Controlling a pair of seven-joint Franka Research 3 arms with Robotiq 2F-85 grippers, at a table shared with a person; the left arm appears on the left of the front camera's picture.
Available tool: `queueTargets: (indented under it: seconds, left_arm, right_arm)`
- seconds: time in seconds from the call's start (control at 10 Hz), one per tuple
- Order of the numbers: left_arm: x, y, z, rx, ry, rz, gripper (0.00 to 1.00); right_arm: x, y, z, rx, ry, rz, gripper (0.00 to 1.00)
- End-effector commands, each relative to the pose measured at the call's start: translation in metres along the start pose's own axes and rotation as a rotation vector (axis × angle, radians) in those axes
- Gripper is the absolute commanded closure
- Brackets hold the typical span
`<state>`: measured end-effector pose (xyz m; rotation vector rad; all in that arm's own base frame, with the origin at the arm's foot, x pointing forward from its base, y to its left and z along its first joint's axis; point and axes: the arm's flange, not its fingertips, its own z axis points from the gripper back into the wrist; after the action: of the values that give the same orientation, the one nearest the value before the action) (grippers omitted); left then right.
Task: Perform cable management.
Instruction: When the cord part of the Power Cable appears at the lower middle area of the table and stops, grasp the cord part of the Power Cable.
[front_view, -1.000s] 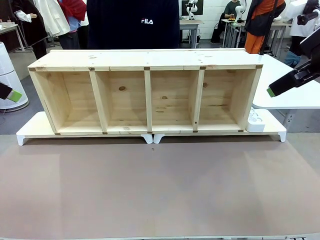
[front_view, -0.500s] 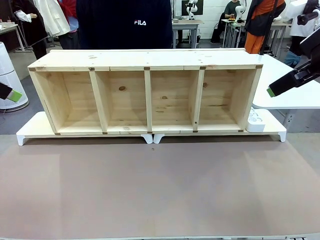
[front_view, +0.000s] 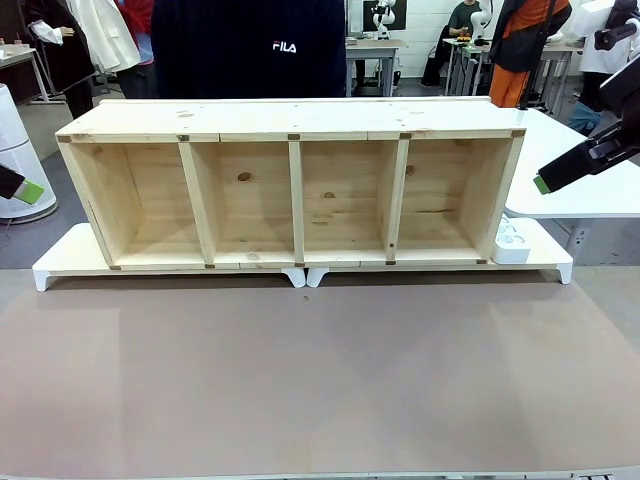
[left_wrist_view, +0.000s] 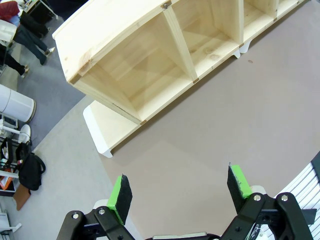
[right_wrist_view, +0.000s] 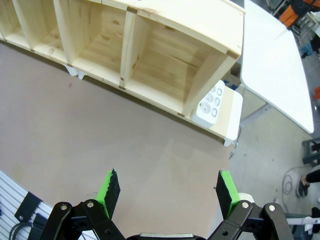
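At the far left edge of the front view, the left gripper (left_wrist_view: 179, 189) hangs beyond the table's side. Its wrist view shows both green pads (left_wrist_view: 120, 192) set wide apart with nothing between them, above the brown table top (front_view: 320, 380).

Across the far half of the table stands a long wooden shelf (front_view: 297, 120). Its four open compartments face the robot, and all four look bare inside. It rests on two low white risers (front_view: 65, 262) that meet under its middle. Behind it stands a person in a dark top (front_view: 250, 50) (white print on the chest), close to the shelf's back edge.

Just beside the shelf's right wall, on the end of the right riser, sits a white power strip (front_view: 511, 240) with its round sockets facing up.

Further right, the right gripper (right_wrist_view: 167, 189) is held out over the edge of a white side table (front_view: 580, 195). Its fingers are likewise spread wide and carry nothing. Where the cable lies I cannot tell from these views.
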<state>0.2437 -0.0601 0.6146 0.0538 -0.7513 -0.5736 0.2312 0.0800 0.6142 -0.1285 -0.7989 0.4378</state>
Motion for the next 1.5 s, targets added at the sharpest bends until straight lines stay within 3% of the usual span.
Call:
queueTargets:
  seconds: [0.0, 1.4]
  left_arm:
    - [0.0009, -0.0005, 0.0007, 0.003, -0.005, 0.008, 0.0]
    - [0.0009, -0.0005, 0.0007, 0.003, -0.005, 0.008, 0.0]
  right_arm:
    - [0.0001, -0.0002, 0.0004, -0.002, -0.001, 0.0, 0.0]
    - [0.0001, -0.0002, 0.0004, -0.002, -0.001, 0.0, 0.0]
